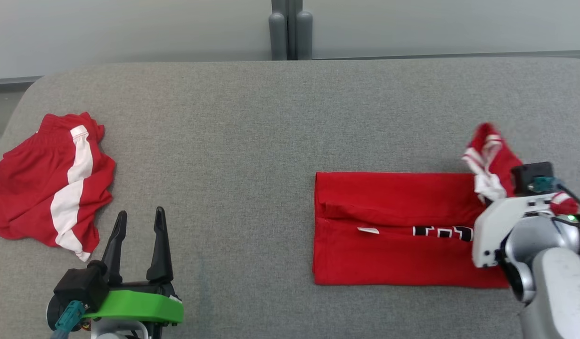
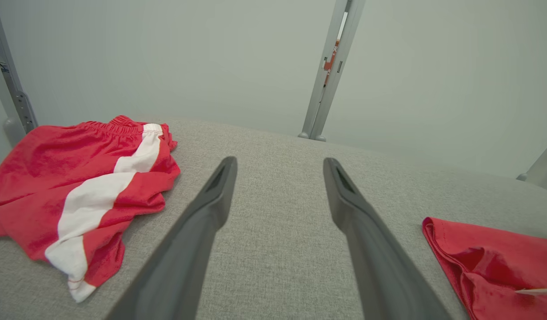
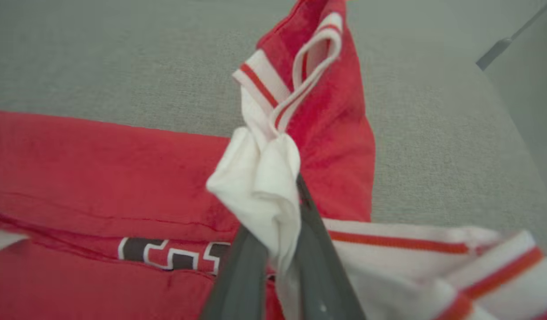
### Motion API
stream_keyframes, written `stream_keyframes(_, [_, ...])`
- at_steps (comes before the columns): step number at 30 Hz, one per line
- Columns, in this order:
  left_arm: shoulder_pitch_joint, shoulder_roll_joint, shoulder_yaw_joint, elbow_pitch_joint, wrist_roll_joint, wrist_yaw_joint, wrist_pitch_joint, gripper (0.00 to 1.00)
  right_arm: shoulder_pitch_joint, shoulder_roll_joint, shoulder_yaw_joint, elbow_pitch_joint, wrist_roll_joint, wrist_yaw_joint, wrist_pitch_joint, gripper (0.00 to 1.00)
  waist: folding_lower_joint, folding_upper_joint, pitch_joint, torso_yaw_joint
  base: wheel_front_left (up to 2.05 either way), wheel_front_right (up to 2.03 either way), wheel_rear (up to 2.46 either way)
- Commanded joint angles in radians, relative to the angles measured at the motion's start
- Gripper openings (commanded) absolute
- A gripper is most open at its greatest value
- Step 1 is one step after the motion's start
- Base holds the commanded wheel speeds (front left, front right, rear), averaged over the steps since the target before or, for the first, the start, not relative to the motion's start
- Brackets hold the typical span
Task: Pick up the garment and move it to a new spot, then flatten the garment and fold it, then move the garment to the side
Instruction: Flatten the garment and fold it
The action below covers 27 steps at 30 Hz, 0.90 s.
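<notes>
A: What did the right claw (image 3: 280,231) hold?
B: It was pinched shut on the white trim (image 3: 255,178) of the garment (image 1: 393,207), raised; the rest lay folded below, stretching to its left. I'd have swept leftward slowly, keeping edges square.

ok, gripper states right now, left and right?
Left gripper: open, holding nothing.
Right gripper: shut on the white-trimmed end of the red jersey, which is bunched and raised off the table.

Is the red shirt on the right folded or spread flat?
Partly folded: the red jersey with black lettering lies doubled into a strip; the right tool holds its white-trimmed end up.
</notes>
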Motion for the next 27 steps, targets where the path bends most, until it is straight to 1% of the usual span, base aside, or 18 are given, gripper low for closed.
stream_keyframes(1, [0.002, 0.002, -0.003, 0.003, -0.004, 0.003, 0.0, 1.0, 0.011, 0.005, 0.035, -0.007, 0.01, -0.002, 0.009, 0.0, 0.0, 0.0, 0.0, 0.003, 0.0, 0.0, 0.0])
stream_keyframes(5, [-0.008, 0.002, -0.014, 0.008, -0.007, 0.002, 0.0, 1.0, -0.025, 0.025, 0.19, 0.021, 0.019, -0.002, 0.031, 0.0, 0.0, 0.0, 0.002, 0.013, 0.0, 0.0, 0.0])
stream_keyframes(9, [-0.016, 0.002, -0.021, 0.011, -0.01, 0.0, 0.0, 1.0, -0.07, 0.043, 0.288, 0.075, 0.029, -0.002, 0.019, 0.0, 0.0, 0.0, 0.006, 0.03, 0.0, 0.0, 0.0])
stream_keyframes(18, [-0.027, 0.002, -0.04, 0.015, -0.019, 0.001, 0.0, 1.0, -0.153, 0.085, 0.417, 0.204, 0.047, -0.002, -0.01, 0.0, 0.0, 0.0, 0.015, 0.075, 0.0, 0.0, 0.0])
stream_keyframes(24, [-0.029, 0.002, -0.046, 0.016, -0.028, 0.003, 0.0, 1.0, -0.17, 0.092, 0.459, 0.248, 0.066, -0.002, -0.029, 0.0, 0.0, 0.0, 0.017, 0.091, 0.0, 0.0, 0.0])
stream_keyframes(25, [-0.027, 0.002, -0.046, 0.014, -0.029, 0.004, 0.0, 1.0, -0.17, 0.093, 0.466, 0.251, 0.07, -0.002, -0.034, 0.15, 0.0, 0.0, 0.018, 0.091, 0.0, 0.0, 0.0])
stream_keyframes(26, [-0.027, 0.002, -0.046, 0.013, -0.03, 0.006, 0.0, 1.0, -0.171, 0.094, 0.468, 0.253, 0.08, -0.002, -0.041, 1.0, 0.0, 0.0, 0.018, 0.091, 0.0, 0.0, 0.0])
stream_keyframes(27, [-0.027, 0.002, -0.045, 0.013, -0.03, 0.008, 0.0, 1.0, -0.172, 0.094, 0.476, 0.25, 0.102, -0.002, -0.05, 1.0, 0.0, 0.0, 0.017, 0.089, 0.0, 0.0, 0.0])
